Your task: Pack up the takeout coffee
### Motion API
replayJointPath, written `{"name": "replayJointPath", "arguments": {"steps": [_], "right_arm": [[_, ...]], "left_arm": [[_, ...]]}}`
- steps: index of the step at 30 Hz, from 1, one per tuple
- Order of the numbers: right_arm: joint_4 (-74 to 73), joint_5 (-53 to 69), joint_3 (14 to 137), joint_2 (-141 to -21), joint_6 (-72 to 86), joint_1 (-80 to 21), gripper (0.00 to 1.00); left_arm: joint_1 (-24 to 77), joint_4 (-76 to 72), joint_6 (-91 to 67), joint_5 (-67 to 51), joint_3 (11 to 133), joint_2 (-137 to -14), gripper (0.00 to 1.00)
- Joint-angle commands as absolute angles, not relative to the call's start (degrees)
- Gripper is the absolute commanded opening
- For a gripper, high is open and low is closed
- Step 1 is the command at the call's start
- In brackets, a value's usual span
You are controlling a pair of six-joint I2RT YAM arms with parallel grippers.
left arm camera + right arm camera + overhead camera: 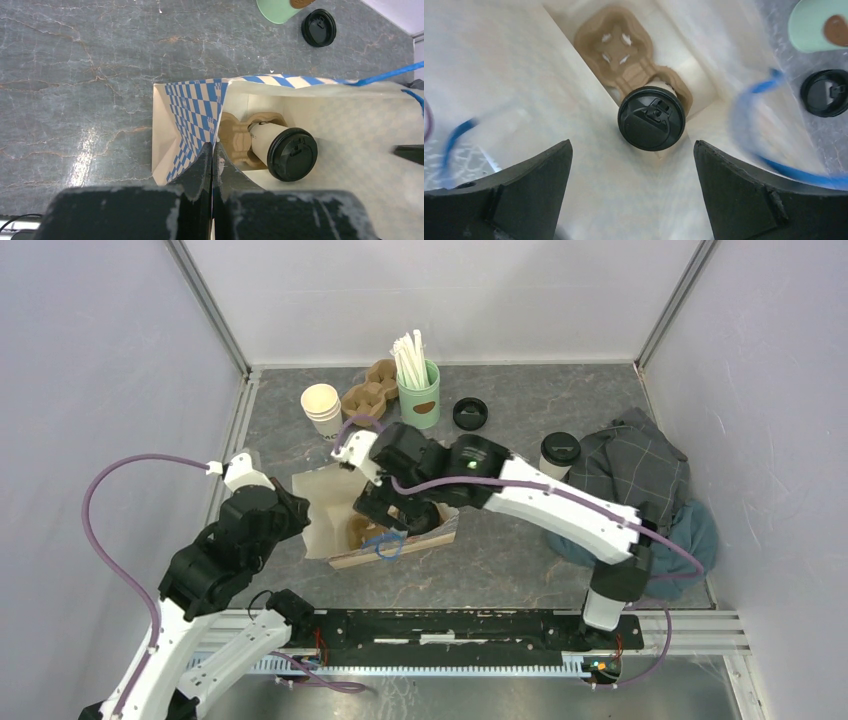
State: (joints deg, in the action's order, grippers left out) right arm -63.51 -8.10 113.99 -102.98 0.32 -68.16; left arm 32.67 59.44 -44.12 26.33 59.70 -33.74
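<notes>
- Low in the left wrist view, the left gripper is pressed together, pinching the rim of the white paper bag with blue checks.
- In the middle, inside the bag, the takeout coffee, a small white paper cup with a round black lid, sits in a brown cardboard cup tray.
- The right gripper hangs above it, fingers spread wide.

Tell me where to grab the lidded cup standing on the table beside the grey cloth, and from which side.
Grip the cup by its white paper wall just below the black lid, one finger on each side. It stands upright, so a level sideways pinch should suit it. Come from its left, where the table is open, because the cloth crowds its right.
</notes>
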Motion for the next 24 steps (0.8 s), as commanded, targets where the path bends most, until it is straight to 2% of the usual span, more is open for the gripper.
{"name": "replayJointPath", "arguments": {"steps": [1, 7, 11, 15, 18, 24], "right_arm": [[-61.4, -8.2, 118.4, -93.9, 4.7, -68.4, 0.98], [-47.4, -9.9, 109.1, -78.7, 4.3, -68.2, 0.98], [-44.5, -29.6, 104.4, -70.8, 5.0, -65.7, 0.98], [-48.5, -44.4, 104.4, -69.8, 4.8, -57.3, 0.98], [-50.6, -40.8, 105.3, -71.8, 4.0, -45.6, 0.98], [-56.1, -22.9, 103.1, -80.3, 6.2, -21.9, 0.98]], "left_arm": [[32.8, 57.2, -43.8, 25.9, 58.6, -32.1, 0.02], [32.8, 57.7, -43.2, 26.1, 58.7, -32.0, 0.02], [32.8, 57.6, -42.9, 26.1, 58.9, -32.5, 0.02], [32.8, 57.4, -42.2, 26.2, 59.3, -33.0, 0.02], [32.8, 57.2, -41.7, 26.1, 59.6, -33.6, 0.02], [32.8, 56.2, -41.4, 25.7, 60.0, -34.9, 0.02]]}}
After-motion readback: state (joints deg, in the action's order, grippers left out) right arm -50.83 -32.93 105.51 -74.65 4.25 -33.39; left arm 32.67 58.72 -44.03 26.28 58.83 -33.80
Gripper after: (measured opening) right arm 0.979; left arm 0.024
